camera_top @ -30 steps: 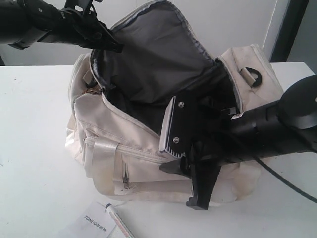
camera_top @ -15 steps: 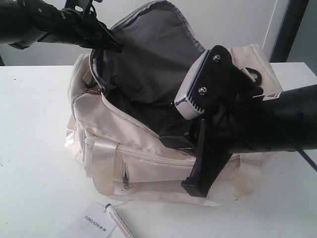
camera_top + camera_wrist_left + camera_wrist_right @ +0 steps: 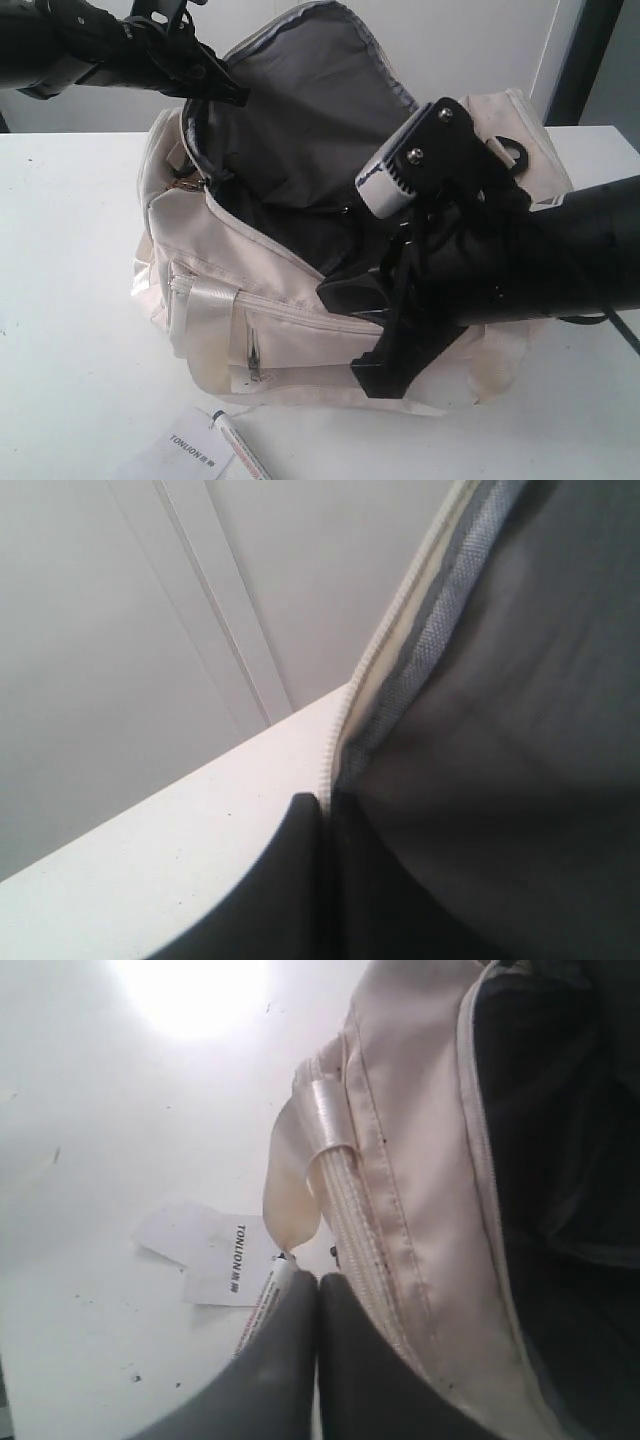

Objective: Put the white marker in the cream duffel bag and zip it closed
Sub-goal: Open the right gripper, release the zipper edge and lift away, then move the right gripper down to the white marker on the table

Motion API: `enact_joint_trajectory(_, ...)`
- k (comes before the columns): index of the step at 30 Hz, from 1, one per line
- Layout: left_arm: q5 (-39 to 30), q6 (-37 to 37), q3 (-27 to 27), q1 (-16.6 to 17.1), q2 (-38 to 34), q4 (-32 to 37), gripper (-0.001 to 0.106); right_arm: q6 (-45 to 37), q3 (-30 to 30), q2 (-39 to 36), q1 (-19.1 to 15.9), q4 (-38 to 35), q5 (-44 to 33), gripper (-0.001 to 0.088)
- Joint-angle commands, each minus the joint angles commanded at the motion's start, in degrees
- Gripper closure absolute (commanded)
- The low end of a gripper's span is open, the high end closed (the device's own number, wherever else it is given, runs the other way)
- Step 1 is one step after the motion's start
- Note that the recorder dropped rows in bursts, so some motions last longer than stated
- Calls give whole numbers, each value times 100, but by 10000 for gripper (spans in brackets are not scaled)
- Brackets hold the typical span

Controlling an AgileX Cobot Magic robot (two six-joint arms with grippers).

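The cream duffel bag (image 3: 215,300) sits open on the white table, grey lining showing. My left gripper (image 3: 228,92) is shut on the bag's raised flap edge (image 3: 345,715) and holds it up. The white marker (image 3: 238,448) lies on the table in front of the bag, beside a paper tag. My right gripper (image 3: 377,378) hangs over the bag's front side with its jaws shut and nothing between them. In the right wrist view the marker (image 3: 266,1298) shows just past the shut fingertips (image 3: 300,1295), apart from them.
A white "TONLION" paper tag (image 3: 188,448) lies under the marker's end, also seen in the right wrist view (image 3: 215,1252). A shiny strap handle (image 3: 312,1155) loops over the bag's front pocket. A dark post (image 3: 580,50) stands at the back right.
My right gripper's jaws went from wide open to shut, empty, and the wrist turned and shifted in front of the bag. The left gripper, bag and marker stayed put.
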State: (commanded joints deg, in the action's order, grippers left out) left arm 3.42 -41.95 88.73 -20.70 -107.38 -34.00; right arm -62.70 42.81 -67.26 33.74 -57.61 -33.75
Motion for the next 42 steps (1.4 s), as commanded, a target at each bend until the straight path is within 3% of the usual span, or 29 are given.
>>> enact_joint_trajectory(10, 0, 0, 0, 0, 0, 10, 1053, 11, 0, 0, 0, -726, -827, 868)
enact_joint_trajectory(19, 0, 0, 0, 0, 0, 10, 1053, 534, 136, -39, 0, -539, -1862, 868)
enact_joint_trajectory(23, 0, 0, 0, 0, 0, 10, 1053, 1287, 487, -150, 0, 304, -2355, 868)
enact_joint_trajectory(30, 0, 0, 0, 0, 0, 10, 1053, 2615, 863, -264, 27, 1880, -2516, 868)
enact_joint_trajectory(38, 0, 0, 0, 0, 0, 10, 1053, 3623, 989, -572, 731, 3266, -2429, 868)
enact_joint_trajectory(42, 0, 0, 0, 0, 0, 10, 1053, 3870, 1170, -851, 1068, 3598, -2368, 868)
